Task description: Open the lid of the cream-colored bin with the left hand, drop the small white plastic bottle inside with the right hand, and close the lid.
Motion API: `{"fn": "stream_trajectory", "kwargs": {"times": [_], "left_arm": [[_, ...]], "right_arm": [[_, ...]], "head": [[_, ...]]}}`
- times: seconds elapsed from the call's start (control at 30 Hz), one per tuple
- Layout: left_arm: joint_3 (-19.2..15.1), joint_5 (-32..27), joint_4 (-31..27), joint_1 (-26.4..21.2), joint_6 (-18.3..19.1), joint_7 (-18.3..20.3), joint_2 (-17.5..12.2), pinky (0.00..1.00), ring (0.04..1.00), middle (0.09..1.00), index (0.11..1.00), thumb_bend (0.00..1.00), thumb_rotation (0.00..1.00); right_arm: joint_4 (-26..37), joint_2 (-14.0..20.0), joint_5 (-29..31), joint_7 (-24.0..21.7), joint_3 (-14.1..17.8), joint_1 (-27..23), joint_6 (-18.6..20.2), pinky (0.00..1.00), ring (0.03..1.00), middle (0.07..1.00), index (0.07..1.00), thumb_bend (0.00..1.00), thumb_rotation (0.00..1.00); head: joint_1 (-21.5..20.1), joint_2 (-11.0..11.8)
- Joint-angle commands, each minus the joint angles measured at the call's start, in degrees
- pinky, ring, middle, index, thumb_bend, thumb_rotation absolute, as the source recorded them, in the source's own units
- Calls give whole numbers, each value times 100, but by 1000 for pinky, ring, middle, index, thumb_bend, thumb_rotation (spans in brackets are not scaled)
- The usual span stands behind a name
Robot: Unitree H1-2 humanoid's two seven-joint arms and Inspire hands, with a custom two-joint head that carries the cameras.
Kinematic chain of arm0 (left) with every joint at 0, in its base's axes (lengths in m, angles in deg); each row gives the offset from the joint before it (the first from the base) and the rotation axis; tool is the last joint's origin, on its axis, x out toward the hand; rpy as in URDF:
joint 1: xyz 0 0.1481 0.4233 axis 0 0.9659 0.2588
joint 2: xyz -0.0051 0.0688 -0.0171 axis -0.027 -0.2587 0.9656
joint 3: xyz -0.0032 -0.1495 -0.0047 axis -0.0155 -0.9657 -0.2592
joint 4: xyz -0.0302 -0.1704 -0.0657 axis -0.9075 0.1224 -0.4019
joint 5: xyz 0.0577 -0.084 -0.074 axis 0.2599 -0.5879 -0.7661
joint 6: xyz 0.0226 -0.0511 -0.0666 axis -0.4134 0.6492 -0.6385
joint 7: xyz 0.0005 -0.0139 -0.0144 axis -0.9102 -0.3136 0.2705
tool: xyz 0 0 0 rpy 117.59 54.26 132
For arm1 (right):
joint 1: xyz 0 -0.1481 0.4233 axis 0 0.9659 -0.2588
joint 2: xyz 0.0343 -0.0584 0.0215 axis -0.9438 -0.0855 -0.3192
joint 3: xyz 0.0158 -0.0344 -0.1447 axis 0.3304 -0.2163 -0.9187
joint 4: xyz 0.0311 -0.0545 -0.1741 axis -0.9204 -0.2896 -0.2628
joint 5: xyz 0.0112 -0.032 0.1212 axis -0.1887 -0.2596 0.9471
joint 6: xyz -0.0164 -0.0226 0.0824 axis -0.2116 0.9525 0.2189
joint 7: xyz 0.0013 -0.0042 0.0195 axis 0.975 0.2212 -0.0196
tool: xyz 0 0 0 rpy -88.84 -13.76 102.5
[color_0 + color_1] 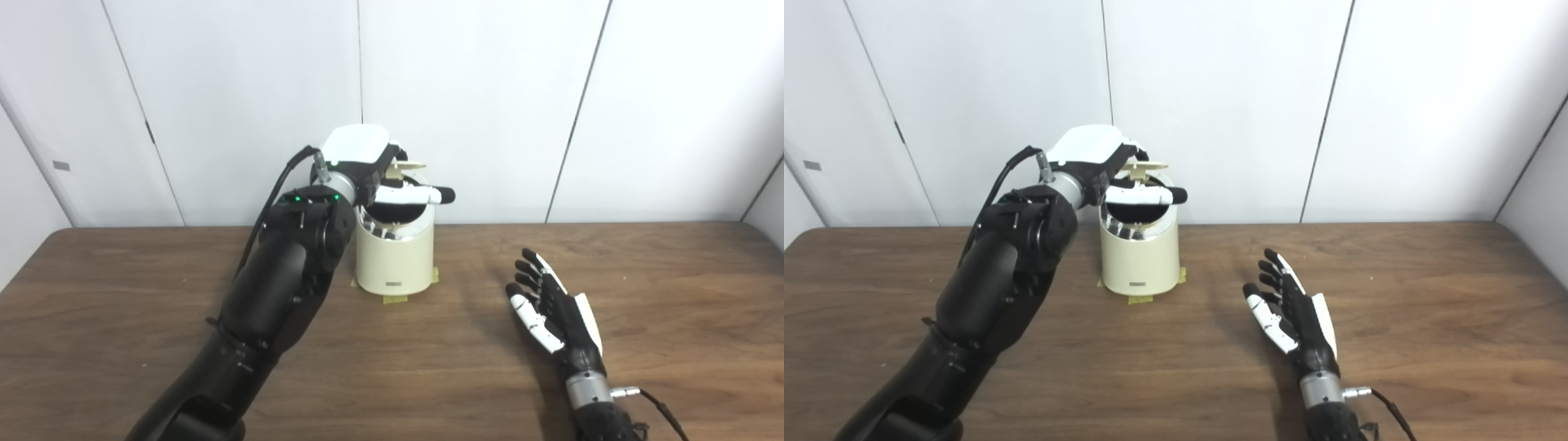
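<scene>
The cream-colored bin (395, 257) stands at the back middle of the table. Its lid (409, 164) is tipped up and the dark opening shows. My left hand (361, 153) is over the bin's top at the lid, with its thumb (416, 195) stretched across the opening. Its fingers are hidden behind the white back of the hand. My right hand (551, 306) lies low over the table to the right of the bin, fingers spread, holding nothing. No small white bottle shows in either view.
Strips of yellow tape (395, 299) mark the bin's foot. The brown wooden table (674, 294) ends at white wall panels just behind the bin. My left forearm (275, 288) reaches up along the bin's left side.
</scene>
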State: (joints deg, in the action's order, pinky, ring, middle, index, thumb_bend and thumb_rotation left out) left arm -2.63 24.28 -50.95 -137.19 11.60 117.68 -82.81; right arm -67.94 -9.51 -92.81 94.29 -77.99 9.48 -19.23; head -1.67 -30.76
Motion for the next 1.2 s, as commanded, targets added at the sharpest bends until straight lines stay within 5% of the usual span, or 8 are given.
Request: {"fn": "stream_trajectory", "kwargs": {"times": [0.0, 0.67, 0.9, 1.17], "left_arm": [[-33, 92, -231, -180, 8, -60, -61, 1000, 999, 952, 851, 1000, 1000], [289, 159, -529, 282, -332, -213, -230, 1000, 950, 854, 820, 1000, 1000], [712, 702, -612, 622, -706, -304, -345, 1000, 973, 868, 843, 1000, 1000], [1196, 1397, -354, 998, -1499, -962, -616, 1000, 995, 879, 857, 1000, 1000]], "right_arm": [[-71, -41, -16, 46, -31, -62, -144, 754, 850, 874, 899, 159, 603], [-23, -31, -15, 52, -11, -65, -117, 738, 840, 869, 894, 160, 604], [27, -50, 12, 38, -3, -63, -31, 755, 851, 876, 902, 164, 625], [39, -59, 11, 54, 1, -61, -57, 761, 844, 871, 899, 181, 663]], "head": [[1, -8], [3, -55], [-20, -72], [-31, -89]]}}
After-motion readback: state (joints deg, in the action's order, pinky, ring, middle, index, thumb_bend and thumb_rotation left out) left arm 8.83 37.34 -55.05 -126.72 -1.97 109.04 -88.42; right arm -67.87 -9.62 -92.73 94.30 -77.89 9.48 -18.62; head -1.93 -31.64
